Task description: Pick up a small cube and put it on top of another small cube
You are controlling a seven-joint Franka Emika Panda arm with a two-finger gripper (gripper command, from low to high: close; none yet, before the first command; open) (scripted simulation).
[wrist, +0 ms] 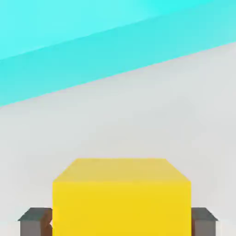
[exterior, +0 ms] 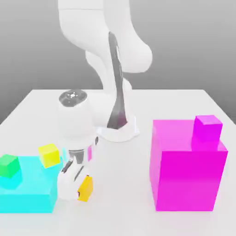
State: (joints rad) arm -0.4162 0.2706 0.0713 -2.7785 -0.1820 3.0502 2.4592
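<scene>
So the pincer (exterior: 79,184) is down low on the tabletop (exterior: 120,184), clamped on the small amber cube (exterior: 85,188); in the hand view you can see the cube (wrist: 120,198) sitting squarely between the two dark fingertips (wrist: 36,221), one on each side face. The cube is right beside the big cyan block (exterior: 25,189), just off its corner on the exterior view's right, and it looks tilted in the exterior view, one corner pointing down. I honestly can't tell if it's resting on the tabletop or already a hair off it. Being a cube, it has no real long axis, so grabbing it across two opposite flat faces makes sense: square contact, less chance of it twisting out. On top of the cyan block sit a green cube (exterior: 8,165) and a paler lemon-yellow cube (exterior: 49,155), so I'd guess one of those is the stacking target, which would explain working this close to the block. The big magenta block (exterior: 186,170) with its small magenta cube (exterior: 207,131) is well apart on the other side.
</scene>
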